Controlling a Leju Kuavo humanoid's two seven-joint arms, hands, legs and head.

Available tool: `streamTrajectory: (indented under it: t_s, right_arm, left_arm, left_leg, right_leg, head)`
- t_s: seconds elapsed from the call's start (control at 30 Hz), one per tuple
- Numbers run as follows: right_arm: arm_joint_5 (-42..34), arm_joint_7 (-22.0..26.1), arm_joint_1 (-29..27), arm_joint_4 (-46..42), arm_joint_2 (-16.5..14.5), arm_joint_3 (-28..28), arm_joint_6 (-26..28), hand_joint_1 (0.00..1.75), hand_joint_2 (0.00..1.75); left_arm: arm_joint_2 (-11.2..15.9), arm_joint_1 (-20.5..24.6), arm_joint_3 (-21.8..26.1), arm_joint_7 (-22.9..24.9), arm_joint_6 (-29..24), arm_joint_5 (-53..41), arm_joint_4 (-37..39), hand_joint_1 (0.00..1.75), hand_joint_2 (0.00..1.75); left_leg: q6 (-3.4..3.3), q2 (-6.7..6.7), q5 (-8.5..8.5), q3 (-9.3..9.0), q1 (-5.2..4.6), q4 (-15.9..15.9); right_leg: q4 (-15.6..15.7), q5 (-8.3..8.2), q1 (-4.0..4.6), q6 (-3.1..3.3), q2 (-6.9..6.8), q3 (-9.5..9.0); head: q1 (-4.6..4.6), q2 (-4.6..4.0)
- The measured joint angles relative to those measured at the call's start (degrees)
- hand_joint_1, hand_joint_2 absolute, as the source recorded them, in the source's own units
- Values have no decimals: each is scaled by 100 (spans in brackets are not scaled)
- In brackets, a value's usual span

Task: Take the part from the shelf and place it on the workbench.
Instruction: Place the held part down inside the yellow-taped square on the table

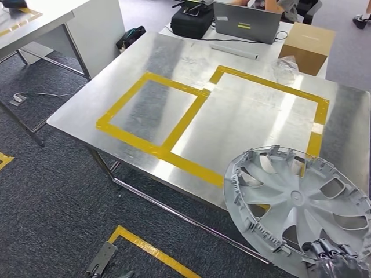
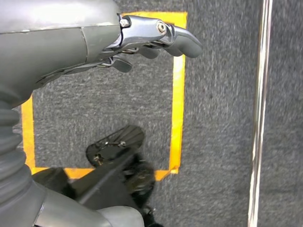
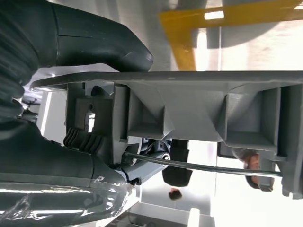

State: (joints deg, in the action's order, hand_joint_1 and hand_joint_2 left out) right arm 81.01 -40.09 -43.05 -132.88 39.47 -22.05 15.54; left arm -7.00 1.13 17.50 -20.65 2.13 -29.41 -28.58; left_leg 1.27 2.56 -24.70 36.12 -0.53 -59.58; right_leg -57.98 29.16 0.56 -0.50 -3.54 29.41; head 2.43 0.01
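Right robot hand (image 3: 107, 161) grips hubcap (image 1: 302, 202) rim; left robot hand (image 2: 150, 40) hangs empty, fingers apart.

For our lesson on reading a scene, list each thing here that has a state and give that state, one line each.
wheel cover: held in the air by its rim, tilted, over the table's near right corner, not yet set down.
right hand: grips the wheel cover's rim.
left hand: holds nothing, hangs over the carpet.
laptop: lid open.
cardboard box: closed.
steel table: both yellow-taped squares bare.
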Motion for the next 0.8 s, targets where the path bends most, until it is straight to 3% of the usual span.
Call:
streamTrajectory:
  t_s: [0.07, 0.1, 0.17, 0.23, 0.3, 0.33, 0.37, 0.4, 0.47, 0.5, 0.53, 0.63, 0.8]
  right_arm:
    - [3, 0, 7, 1, 10, -25, 0, 175, 175]
    - [3, 0, 11, 1, 19, -39, 0, 175, 175]
    - [3, 0, 17, 2, 39, -64, 0, 175, 175]
    - [3, 1, 30, 5, 49, -84, 0, 175, 175]
    - [0, 3, 49, 19, 50, -114, 0, 175, 175]
    - [-2, 4, 57, 30, 50, -133, 0, 175, 175]
    - [-4, 4, 62, 41, 50, -150, 0, 175, 175]
    - [-5, 3, 66, 48, 50, -167, 0, 175, 175]
    - [-5, 1, 83, 54, 50, -191, 0, 175, 175]
    - [-7, 1, 96, 56, 51, -201, 0, 175, 175]
    - [-18, 1, 108, 58, 52, -207, 1, 175, 175]
    - [-87, 4, 130, 64, 58, -221, 6, 175, 175]
    - [-100, 4, 132, 64, 59, -224, 7, 175, 175]
  left_arm:
    - [-1, 14, -13, 1, -2, 6, 4, 0, 175]
    - [1, 14, -18, 2, -2, 8, 7, 0, 175]
    - [7, 13, -25, 2, -5, 10, 10, 0, 175]
    - [7, 32, -31, 2, -8, 10, 11, 0, 175]
    - [10, 46, -34, 2, -12, 11, 13, 0, 175]
    - [16, 46, -34, 2, -13, 11, 16, 0, 175]
    - [24, 45, -34, 3, -15, 12, 21, 0, 175]
    - [30, 44, -34, 3, -16, 13, 26, 0, 175]
    - [36, 48, -34, 4, -16, 14, 32, 0, 175]
    - [39, 48, -34, 4, -16, 16, 32, 0, 175]
    - [43, 46, -34, 4, -16, 20, 34, 0, 175]
    - [52, 26, -34, 4, -18, 32, 44, 0, 175]
    - [53, 23, -34, 4, -18, 32, 45, 0, 175]
  left_leg:
    - [-75, 78, 3, -55, -26, 167]
    - [-119, 24, 33, -60, -14, 164]
    - [-179, -108, 57, -75, 10, 178]
    - [-224, -229, 55, -86, 30, 185]
    - [-250, -364, 44, -89, 31, 184]
    - [-255, -438, 40, -93, 31, 184]
    - [-256, -515, 37, -100, 32, 184]
    - [-253, -594, 34, -111, 33, 183]
    - [-230, -732, 24, -136, 31, 175]
    - [-207, -787, 19, -142, 28, 171]
    - [-179, -827, 17, -143, 28, 171]
    - [-101, -878, 25, -139, 51, 202]
    - [-92, -880, 28, -139, 56, 208]
  right_leg:
    - [-12, 73, 33, -59, -99, -15]
    - [-2, 106, 39, -88, -145, -26]
    - [-113, 228, 19, -158, -43, -11]
    - [-661, 513, -11, -221, 201, 256]
    - [-1420, 795, -28, -249, 307, 703]
    - [-1625, 807, -35, -254, 323, 861]
    - [-1619, 706, -45, -254, 336, 918]
    - [-1391, 504, -60, -252, 368, 861]
    - [-637, 66, -97, -245, 535, 572]
    - [-343, -66, -108, -231, 609, 453]
    - [-180, -120, -105, -212, 657, 387]
    - [-134, -123, -66, -140, 633, 347]
    - [-134, -125, -62, -130, 631, 340]
  head:
    - [-3, 0]
    - [-6, 0]
    - [12, -1]
    - [45, -1]
    - [60, -1]
    - [62, -1]
    - [63, -1]
    - [64, 0]
    - [65, -1]
    - [66, -1]
    - [63, -1]
    - [61, -1]
    - [63, -1]
